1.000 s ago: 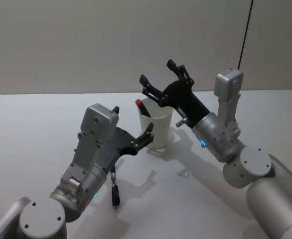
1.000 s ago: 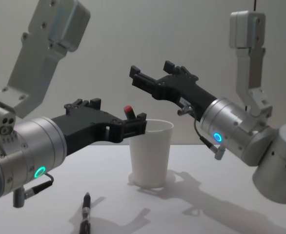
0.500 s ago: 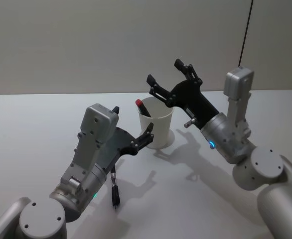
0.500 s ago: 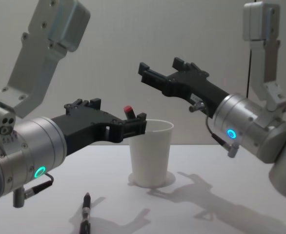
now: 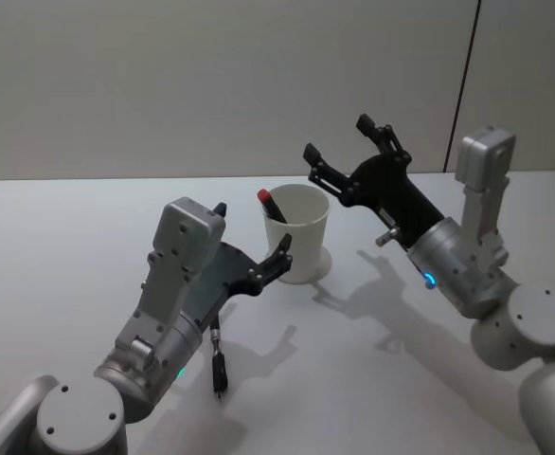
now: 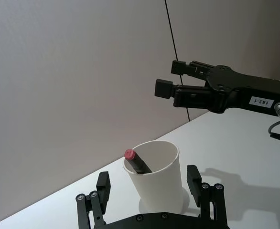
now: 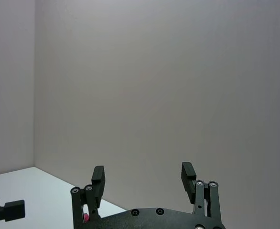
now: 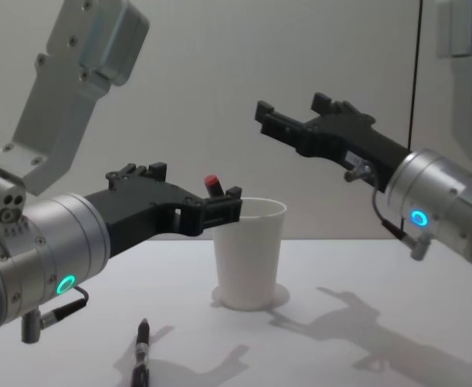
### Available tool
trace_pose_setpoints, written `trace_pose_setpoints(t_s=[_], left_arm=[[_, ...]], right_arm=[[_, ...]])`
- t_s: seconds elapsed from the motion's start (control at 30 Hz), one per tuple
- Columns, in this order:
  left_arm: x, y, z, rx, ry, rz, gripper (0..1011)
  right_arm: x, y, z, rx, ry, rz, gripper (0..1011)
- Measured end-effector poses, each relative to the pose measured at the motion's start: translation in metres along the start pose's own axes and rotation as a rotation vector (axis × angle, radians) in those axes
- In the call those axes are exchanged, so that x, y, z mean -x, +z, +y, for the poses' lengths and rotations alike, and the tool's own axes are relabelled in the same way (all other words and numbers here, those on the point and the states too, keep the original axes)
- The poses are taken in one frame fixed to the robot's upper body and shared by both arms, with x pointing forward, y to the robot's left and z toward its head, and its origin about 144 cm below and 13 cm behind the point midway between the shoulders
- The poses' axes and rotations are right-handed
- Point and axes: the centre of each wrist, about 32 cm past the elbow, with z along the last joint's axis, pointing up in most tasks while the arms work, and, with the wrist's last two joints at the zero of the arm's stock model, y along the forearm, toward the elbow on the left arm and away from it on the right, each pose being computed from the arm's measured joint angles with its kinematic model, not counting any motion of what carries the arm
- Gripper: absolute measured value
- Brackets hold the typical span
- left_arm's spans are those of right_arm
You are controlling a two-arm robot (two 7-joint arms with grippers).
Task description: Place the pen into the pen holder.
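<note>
One pen holder (image 5: 297, 234) stood upright on the white tabletop (image 5: 60, 246), not far from the far edge where the tabletop met the grey wall (image 5: 164, 85). Bare surface lay open to its right and toward the robot.

There were two pens. A red-capped pen (image 5: 266, 200) stood inside the pen holder, leaning on the rim at the robot's left side, its cap above the rim. A dark pen (image 5: 219, 362) lay flat on the tabletop nearer the robot, beneath the left arm and apart from the cup.

Both claws were empty. The left claw (image 5: 252, 226) was spread wide at the cup's left front; in the left wrist view its fingers (image 6: 193, 172) flanked the cup with a gap on each side. The right claw (image 5: 338, 137) hung in the air above and to the right of the rim, its fingers parted wide.
</note>
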Motion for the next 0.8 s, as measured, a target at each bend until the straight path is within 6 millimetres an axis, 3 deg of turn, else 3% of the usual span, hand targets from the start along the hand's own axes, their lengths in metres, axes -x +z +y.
trace_pose_setpoints(t_s=[0.8], left_arm=[[0.0,0.0,0.0,0.0,0.0,0.0,1001]], right_arm=[[-0.014,0.021,-0.043,0.068,-0.063,-0.007,1002]])
